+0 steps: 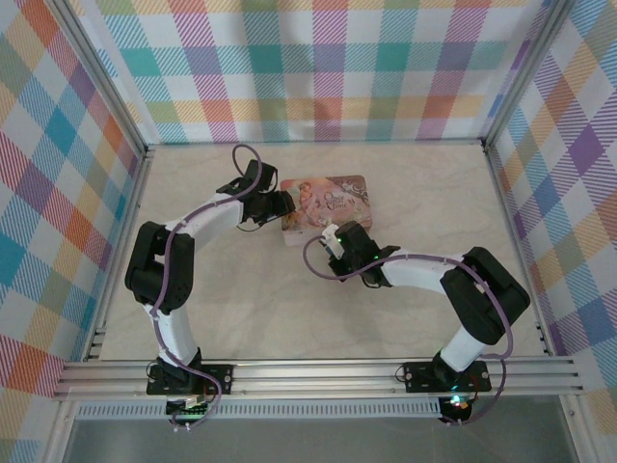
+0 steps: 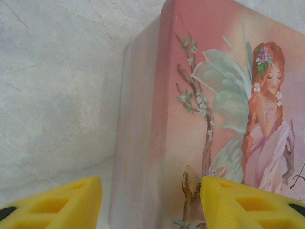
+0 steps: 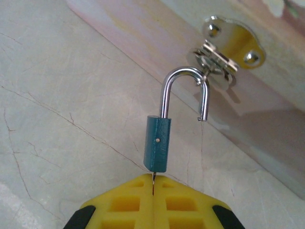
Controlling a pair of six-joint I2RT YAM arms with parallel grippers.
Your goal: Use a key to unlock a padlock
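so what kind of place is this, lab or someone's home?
Probably a lab robot cell, not a home: plaid panel walls, a marble-look table, and a left arm and right arm bolted to an aluminium rail.

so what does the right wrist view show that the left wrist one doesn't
Right wrist: the blue padlock, its shackle swung open and hooked in the hasp, and the key pinched between the right fingers under it. Left wrist: the fairy picture on the lid, with the left fingers apart. Both: the pink tin and pale table.
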